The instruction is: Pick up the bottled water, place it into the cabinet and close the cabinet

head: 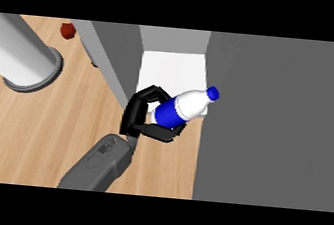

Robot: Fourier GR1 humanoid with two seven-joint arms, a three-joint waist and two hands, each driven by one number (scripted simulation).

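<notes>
White plastic water bottle with blue label and cap tilts toward the grey cabinet's white interior, clamped in the curled black hand, ready for placing.

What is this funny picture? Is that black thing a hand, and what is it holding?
Yes! You are looking down through a robot's eyes at a wooden counter. The grey tube coming up from the bottom is its forearm, and the black thing at the end is its hand. I cannot tell which hand it is. Its fingers are curled round a bottle of water with a blue cap and blue label, tilted over. The bottle is at the opening of a grey cabinet with a white inside. A big grey cylinder and a small red thing are on the counter.
</notes>
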